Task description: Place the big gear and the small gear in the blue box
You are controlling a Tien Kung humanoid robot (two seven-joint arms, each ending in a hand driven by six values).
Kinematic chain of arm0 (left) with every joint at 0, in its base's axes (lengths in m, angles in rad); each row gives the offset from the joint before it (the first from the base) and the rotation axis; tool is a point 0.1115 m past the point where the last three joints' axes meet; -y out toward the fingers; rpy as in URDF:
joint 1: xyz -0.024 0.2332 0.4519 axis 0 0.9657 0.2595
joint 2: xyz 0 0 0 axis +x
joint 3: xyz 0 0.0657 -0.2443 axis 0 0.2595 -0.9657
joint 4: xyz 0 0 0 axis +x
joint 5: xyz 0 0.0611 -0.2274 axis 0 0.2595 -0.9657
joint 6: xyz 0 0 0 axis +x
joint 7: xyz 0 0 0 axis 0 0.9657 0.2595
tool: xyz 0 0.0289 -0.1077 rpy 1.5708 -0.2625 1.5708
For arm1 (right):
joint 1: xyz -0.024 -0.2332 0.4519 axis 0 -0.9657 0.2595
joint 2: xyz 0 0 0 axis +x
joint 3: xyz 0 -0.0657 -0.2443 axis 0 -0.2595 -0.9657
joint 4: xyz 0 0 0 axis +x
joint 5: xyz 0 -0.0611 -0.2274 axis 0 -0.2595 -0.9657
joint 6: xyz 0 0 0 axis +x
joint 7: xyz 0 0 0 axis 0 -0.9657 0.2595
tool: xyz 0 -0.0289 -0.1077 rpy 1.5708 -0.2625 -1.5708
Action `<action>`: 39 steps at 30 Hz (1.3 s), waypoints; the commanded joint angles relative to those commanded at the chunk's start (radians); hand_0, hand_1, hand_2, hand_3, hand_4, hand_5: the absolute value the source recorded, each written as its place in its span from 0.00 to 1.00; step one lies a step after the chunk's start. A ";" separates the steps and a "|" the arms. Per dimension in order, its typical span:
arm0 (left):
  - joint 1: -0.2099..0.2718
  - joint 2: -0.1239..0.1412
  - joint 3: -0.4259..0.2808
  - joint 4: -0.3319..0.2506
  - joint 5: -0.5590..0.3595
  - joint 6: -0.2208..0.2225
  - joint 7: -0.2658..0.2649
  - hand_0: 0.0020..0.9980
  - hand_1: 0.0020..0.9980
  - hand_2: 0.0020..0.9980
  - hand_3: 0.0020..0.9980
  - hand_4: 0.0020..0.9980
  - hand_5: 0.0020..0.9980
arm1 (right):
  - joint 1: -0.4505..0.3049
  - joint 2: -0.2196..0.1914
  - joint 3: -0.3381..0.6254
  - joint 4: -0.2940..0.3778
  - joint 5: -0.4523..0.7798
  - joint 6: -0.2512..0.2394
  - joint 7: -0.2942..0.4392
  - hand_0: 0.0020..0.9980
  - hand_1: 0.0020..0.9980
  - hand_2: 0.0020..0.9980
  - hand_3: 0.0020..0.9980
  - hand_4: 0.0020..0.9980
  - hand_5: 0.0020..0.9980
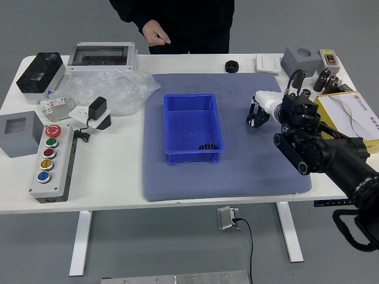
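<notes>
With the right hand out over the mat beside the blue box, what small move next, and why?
I'd probably raise the right hand slightly before heading for the blue box. A small dark gear lies in the box, but this view doesn't settle whether the hand holds anything, so a slight lift might show that.

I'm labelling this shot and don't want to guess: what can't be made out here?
All in the head view:
- What the right hand holds, if anything: the hand itself covers it.
- Whether the dark ridged piece in the blue box is a whole gear: too small.
- The left hand: outside the picture.
- The head of the person: cut off by the top edge.
</notes>
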State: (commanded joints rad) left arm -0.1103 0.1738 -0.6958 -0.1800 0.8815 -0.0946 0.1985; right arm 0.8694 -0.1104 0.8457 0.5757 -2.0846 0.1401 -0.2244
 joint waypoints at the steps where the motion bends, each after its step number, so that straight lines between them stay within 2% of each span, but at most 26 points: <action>1: 0.000 0.000 0.000 0.000 -0.001 0.000 0.000 0.82 0.84 0.83 0.83 0.52 0.10 | 0.001 -0.007 0.001 0.007 0.001 0.001 -0.001 0.56 0.40 0.45 0.50 0.71 0.06; 4: 0.000 0.002 -0.001 0.000 -0.002 0.000 0.000 0.82 0.84 0.83 0.83 0.52 0.10 | 0.002 -0.027 0.004 0.029 0.002 0.003 -0.005 0.56 0.40 0.45 0.50 0.71 0.06; 5: 0.000 0.002 -0.002 0.000 -0.002 0.000 0.000 0.82 0.84 0.83 0.83 0.52 0.10 | 0.003 -0.038 0.005 0.041 0.005 0.005 -0.007 0.57 0.40 0.45 0.50 0.68 0.04; 10: 0.000 0.006 -0.005 0.000 -0.004 0.001 -0.001 0.82 0.84 0.83 0.83 0.52 0.10 | 0.003 -0.091 0.012 0.113 0.014 0.014 -0.018 0.57 0.40 0.45 0.50 0.67 0.04; 16: -0.001 0.011 -0.011 0.000 -0.001 0.002 -0.001 0.82 0.84 0.83 0.83 0.52 0.10 | -0.004 -0.156 0.030 0.233 0.003 0.021 -0.034 0.57 0.40 0.45 0.50 0.67 0.04; 23: 0.000 0.013 -0.011 0.000 -0.004 0.002 -0.002 0.82 0.84 0.83 0.83 0.52 0.09 | -0.027 -0.195 0.037 0.391 -0.013 0.029 -0.052 0.57 0.40 0.45 0.50 0.67 0.04; 28: 0.001 0.014 -0.009 0.000 -0.003 0.002 -0.002 0.83 0.84 0.83 0.83 0.52 0.10 | -0.044 -0.192 0.027 0.515 -0.019 0.037 -0.061 0.58 0.40 0.45 0.50 0.67 0.03; 34: 0.002 0.015 -0.006 0.000 -0.003 0.002 -0.002 0.83 0.84 0.83 0.83 0.52 0.10 | -0.055 -0.161 0.009 0.644 -0.022 0.040 -0.067 0.58 0.40 0.45 0.50 0.67 0.03; 39: 0.002 0.015 -0.002 0.000 -0.004 0.002 -0.002 0.83 0.84 0.83 0.83 0.52 0.10 | -0.062 -0.120 -0.018 0.685 -0.020 0.039 -0.070 0.58 0.40 0.45 0.50 0.67 0.03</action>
State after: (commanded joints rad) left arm -0.1083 0.1890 -0.6975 -0.1800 0.8777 -0.0927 0.1967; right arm 0.8073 -0.2303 0.8280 1.2603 -2.1042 0.1796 -0.2942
